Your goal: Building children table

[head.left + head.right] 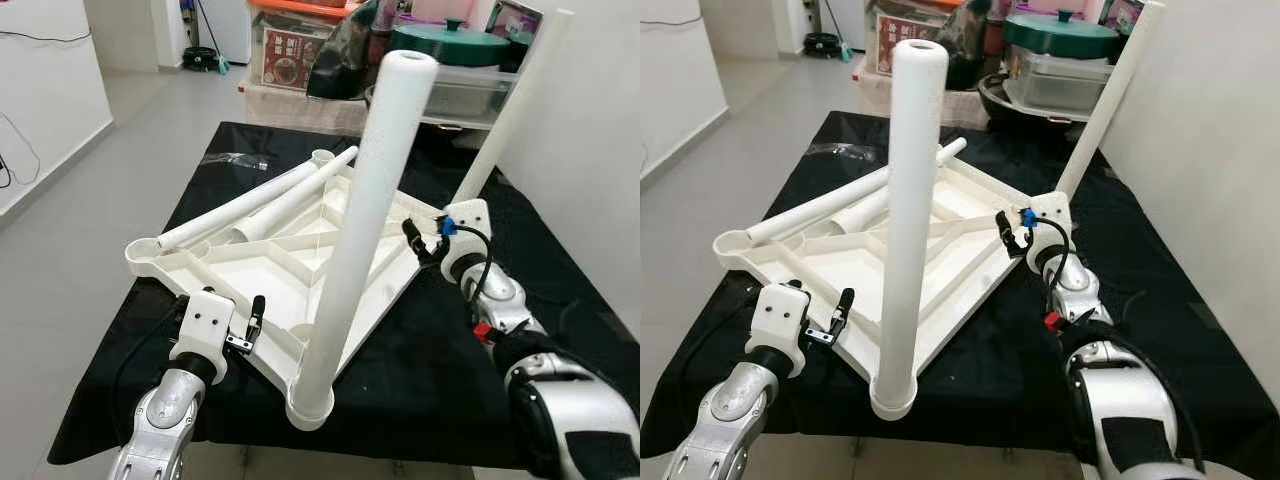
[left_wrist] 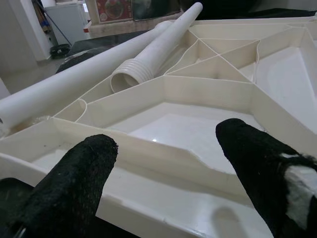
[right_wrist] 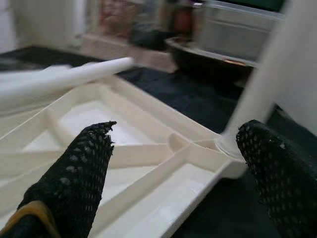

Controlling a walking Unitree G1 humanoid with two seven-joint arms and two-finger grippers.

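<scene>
The white plastic table top lies upside down on the black-covered table, ribs facing up. One white leg stands upright in the near corner socket. A second leg stands in the right corner socket and leans toward the wall. Two loose legs lie across the far left part of the top. My left gripper is open at the near-left rim, its fingers both reaching over the rim. My right gripper is open at the right corner, beside the base of the second leg.
The black cloth table ends just in front of me. Behind it stand a green-lidded pot, a clear box, a dark bag and a printed carton. A white wall runs close along the right, and grey floor lies to the left.
</scene>
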